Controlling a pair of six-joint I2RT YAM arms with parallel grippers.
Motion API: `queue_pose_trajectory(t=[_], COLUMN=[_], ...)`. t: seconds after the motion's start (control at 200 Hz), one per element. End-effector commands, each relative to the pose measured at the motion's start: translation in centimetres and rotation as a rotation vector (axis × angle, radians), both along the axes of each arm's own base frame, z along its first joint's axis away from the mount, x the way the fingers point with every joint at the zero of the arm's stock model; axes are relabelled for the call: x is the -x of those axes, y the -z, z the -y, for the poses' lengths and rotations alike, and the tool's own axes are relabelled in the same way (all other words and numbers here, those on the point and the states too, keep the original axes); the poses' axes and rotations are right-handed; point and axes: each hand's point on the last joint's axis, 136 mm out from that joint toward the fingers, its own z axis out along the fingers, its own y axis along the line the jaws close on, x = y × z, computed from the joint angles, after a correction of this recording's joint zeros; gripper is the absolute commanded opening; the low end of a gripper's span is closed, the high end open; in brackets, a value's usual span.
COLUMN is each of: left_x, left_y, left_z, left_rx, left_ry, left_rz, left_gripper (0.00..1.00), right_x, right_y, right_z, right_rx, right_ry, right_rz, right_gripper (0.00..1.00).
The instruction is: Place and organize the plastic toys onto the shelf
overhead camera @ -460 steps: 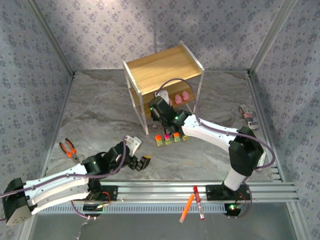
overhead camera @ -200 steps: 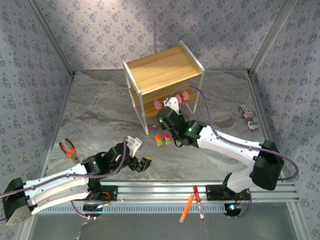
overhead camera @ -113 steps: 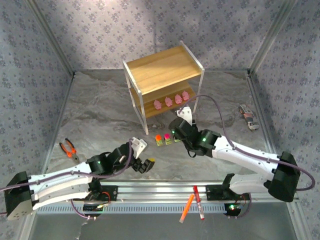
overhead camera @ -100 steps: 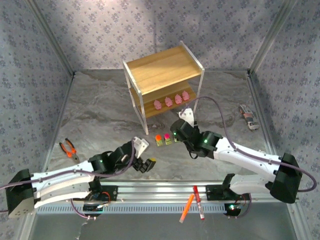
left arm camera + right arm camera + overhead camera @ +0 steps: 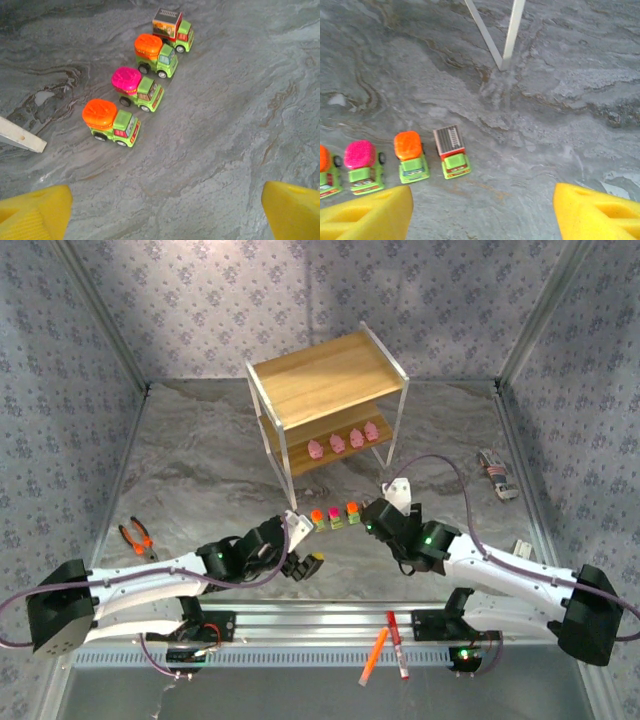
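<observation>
Grey marbled stone pattern covers the bench (image 5: pixel 200 460), with patterned paper walls around it. The shelf (image 5: pixel 325 390) stands toward the far side, a two-tier rack of pale wood in a thin white frame. Four pink pigs (image 5: pixel 337 443) sit side by side in a line on the shelf's lower board.

On the bench just in front of the shelf, the trucks (image 5: pixel 334 516) stand in a short row, close together but apart. The left wrist view shows all four: an orange-topped truck (image 5: pixel 111 122), a pink-topped truck (image 5: pixel 137 89), a second orange-topped truck (image 5: pixel 156 55) and a grey box-backed truck (image 5: pixel 173 30).

The left end effector (image 5: pixel 303 565) hangs over the bench on the near side of the shelf, just short of the left end of the row. Its yellow pads (image 5: pixel 35 212) are spread wide with nothing between them (only bare stone pattern lies in the gap).

The right end effector (image 5: pixel 375 515) is at the other end of the row, in front of the shelf's right front leg (image 5: pixel 512 32). Its jaws also stand wide apart and hold nothing, and the grey box-backed truck sits just ahead of its pads (image 5: pixel 597 212).

Well away from the shelf, orange-handled pliers (image 5: pixel 137 540) lie to its near left. An orange marker (image 5: pixel 375 655) and a red marker (image 5: pixel 397 645) rest on the metal rail (image 5: pixel 330 620) at the near edge.
</observation>
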Motion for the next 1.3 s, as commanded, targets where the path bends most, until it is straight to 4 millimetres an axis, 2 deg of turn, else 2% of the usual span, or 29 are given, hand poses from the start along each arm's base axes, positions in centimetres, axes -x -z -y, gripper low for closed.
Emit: queue_pose_trajectory(t=[0.0,0.135,0.42,0.78,1.294], left_x=[-0.3,-0.4,-0.6,-0.7,-1.3], left_y=[-1.5,-1.4,-1.2,-1.4,-1.7], left_z=[0.6,0.6,0.4,0.1,-0.9], left_rx=[0.039,0.035,0.012,0.02,0.003], left_ry=[0.001,-0.002,-0.016,-0.029,-0.08], left_rz=[0.042,0.037,0.032,0.04,0.071], left_gripper=[0.97,0.97,0.97,0.98,0.98], right_x=[0.0,-0.1,-0.8,-2.4,-3.8], right_y=[1.3,3.0,5.5,5.9,5.9], right_z=[-0.2,0.4,-0.4,-1.9,-3.3], right_rx=[0.019,0.029,-0.011,-0.009,-0.036], right_ry=[-0.035,-0.029,-0.102,-0.224,-0.301], right_rz=[0.013,-0.04,-0.073,-0.095,-0.135], right_gripper=[0.77,0.77,0.77,0.53,0.55])
